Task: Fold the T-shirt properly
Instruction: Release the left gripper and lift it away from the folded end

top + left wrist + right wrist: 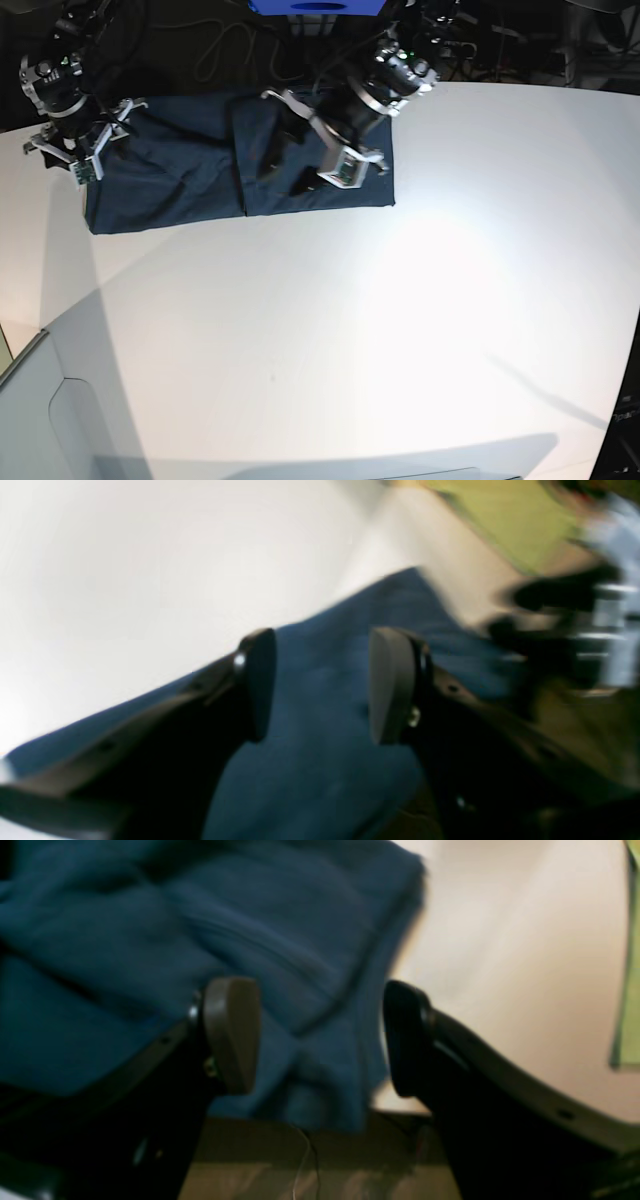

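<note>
Dark navy T-shirt (190, 180) lies at the far edge of the white table (400, 320), spread as a long folded band. A vertical fold edge shows near its middle in the base view, with the right part lying as a neat rectangle and the left part more creased.

Left gripper (320, 685) hangs over the right part of the shirt. Jaws are spread apart, only flat blue cloth shows between the pads (387, 685), nothing pinched. So it is released. Left wrist view is motion-blurred; table edge and a yellow-green patch (505, 520) show beyond the shirt.

Right gripper (320, 1037) sits at the shirt's left end, by the table edge. Jaws are also wide apart, wrinkled cloth and a hem edge lie behind the gap, not clamped. Released, empty.

In the base view the two arms are well apart, one at each end of the garment.
</note>
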You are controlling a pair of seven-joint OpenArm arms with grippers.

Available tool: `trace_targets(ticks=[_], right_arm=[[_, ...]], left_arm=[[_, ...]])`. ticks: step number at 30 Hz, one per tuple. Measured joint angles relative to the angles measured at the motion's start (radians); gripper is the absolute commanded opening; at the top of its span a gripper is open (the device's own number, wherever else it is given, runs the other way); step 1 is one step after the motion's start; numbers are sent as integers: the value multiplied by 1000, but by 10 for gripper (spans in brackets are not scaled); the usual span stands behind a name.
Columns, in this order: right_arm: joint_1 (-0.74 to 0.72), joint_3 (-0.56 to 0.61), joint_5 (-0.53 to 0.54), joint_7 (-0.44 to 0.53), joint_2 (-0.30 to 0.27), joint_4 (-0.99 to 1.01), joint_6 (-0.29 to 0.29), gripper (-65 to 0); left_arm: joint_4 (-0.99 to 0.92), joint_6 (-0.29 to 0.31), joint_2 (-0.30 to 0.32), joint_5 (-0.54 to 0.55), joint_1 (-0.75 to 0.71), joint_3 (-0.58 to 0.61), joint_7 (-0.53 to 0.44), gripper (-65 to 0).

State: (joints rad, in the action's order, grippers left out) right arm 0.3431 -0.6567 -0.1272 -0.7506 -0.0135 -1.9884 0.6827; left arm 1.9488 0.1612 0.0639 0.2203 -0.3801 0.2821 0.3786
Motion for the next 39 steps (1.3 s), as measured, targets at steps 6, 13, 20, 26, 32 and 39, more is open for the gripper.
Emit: trace_targets(ticks=[6,13,20,26,32,39], right_arm=[[-91,-30,16,-29,0,108,0,-280],[-189,-143,-1,-55,-6,323,0,-280],[-201,-142,23,-15,-36,426,-2,-280],[-212,-142,44,3,-39,459,-3,-295],[-224,-98,54,28,-43,485,-4,-541],[-226,-55,50,34,-44,486,-4,-650]], left_arm=[[-8,1,-3,-3,-52,-216,3,-361],[-8,1,-3,99,-80,-374,8,-361],[-35,1,0,178,-87,-444,8,-361],[-54,1,-3,181,-85,-436,8,-361],[-119,1,-3,181,-79,-441,10,-361],[-182,1,-3,181,-76,-441,3,-361]])
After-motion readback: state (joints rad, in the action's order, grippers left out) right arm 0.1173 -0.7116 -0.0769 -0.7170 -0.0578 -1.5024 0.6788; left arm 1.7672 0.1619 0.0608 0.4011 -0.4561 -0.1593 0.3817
